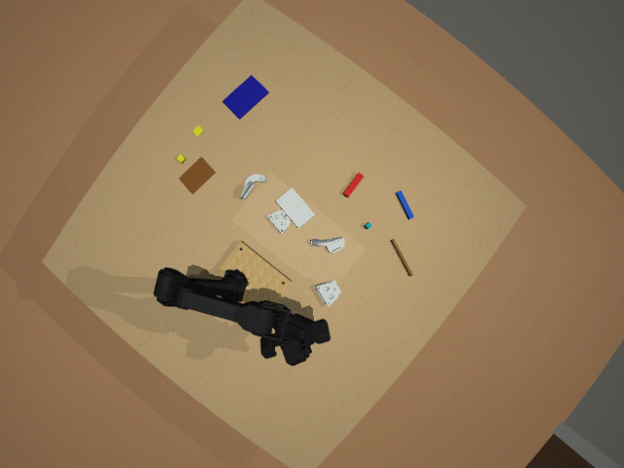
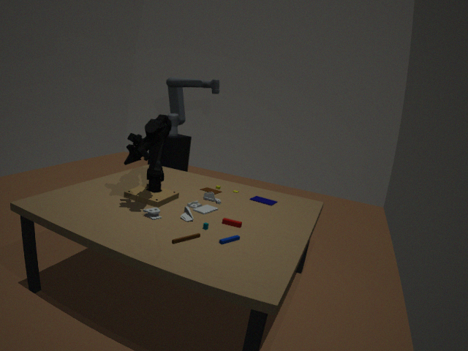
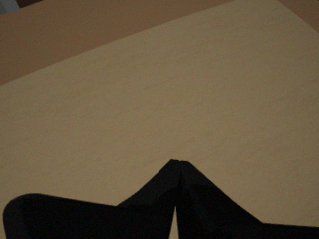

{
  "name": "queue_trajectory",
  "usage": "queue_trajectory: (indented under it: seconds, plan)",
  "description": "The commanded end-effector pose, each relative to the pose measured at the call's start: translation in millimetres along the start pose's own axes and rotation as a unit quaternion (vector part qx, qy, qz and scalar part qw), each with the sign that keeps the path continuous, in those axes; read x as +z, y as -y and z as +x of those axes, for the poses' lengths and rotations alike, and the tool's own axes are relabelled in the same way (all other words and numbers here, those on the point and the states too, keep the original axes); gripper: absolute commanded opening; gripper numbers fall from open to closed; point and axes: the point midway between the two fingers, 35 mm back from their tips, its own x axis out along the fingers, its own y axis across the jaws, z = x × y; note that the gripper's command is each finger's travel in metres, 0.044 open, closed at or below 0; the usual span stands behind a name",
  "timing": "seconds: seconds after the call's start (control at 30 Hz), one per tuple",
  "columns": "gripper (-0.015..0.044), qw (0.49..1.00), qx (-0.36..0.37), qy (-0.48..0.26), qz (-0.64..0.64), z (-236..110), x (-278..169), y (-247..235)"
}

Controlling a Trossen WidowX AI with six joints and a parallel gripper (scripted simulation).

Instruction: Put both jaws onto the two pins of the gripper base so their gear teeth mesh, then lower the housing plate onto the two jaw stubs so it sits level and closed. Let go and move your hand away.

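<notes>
My gripper [image 2: 126, 162] [image 3: 177, 169] is shut and empty, held above the table beside the arm's wooden base board, away from the white parts. A white curved jaw [image 1: 254, 179] [image 2: 208, 197] lies at the pale rectangle's far left corner. Another white jaw [image 1: 334, 245] [image 2: 186, 216] lies on the rectangle's right part. Between them is a white rectangular panel [image 1: 294, 207] [image 2: 205, 208] touching a small white plate with round features [image 1: 278, 221] [image 2: 194, 204], seemingly the gripper base. A similar separate white part [image 1: 329, 292] [image 2: 152, 212], seemingly the housing plate, lies nearer the arm. Fine pins and teeth are unclear.
A red bar [image 1: 353, 184] [image 2: 231, 222], blue bar [image 1: 405, 205] [image 2: 229, 239], brown stick [image 1: 402, 257] [image 2: 186, 238] and teal cube [image 1: 368, 225] [image 2: 205, 225] lie right of the parts. Left are a brown sheet [image 1: 197, 175], navy sheet [image 1: 246, 97] and two yellow pieces.
</notes>
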Motion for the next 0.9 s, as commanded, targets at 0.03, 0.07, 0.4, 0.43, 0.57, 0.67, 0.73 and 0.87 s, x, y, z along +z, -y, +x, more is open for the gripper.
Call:
queue_trajectory:
  seconds: [0.03, 0.07, 0.4, 0.43, 0.57, 0.67, 0.73, 0.87]
  plan:
    - [0.0000, 0.999, 0.018, -0.027, -0.041, -0.2, -11.4, -14.6]
    - [0.0000, 0.998, 0.021, -0.031, -0.049, -0.1, -13.8, -17.2]
    - [0.0000, 0.988, 0.054, -0.078, -0.124, -1.8, -39.5, -42.3]
    - [0.0000, 0.986, 0.057, -0.083, -0.132, -2.1, -42.3, -44.7]
    - [0.0000, 0.978, 0.070, -0.104, -0.165, -3.8, -54.0, -54.0]
    - [0.0000, 0.972, 0.080, -0.118, -0.189, -5.4, -63.0, -60.6]
    - [0.0000, 0.967, 0.086, -0.127, -0.204, -6.5, -69.1, -64.6]
    - [0.0000, 0.957, 0.097, -0.145, -0.233, -9.0, -81.2, -71.9]
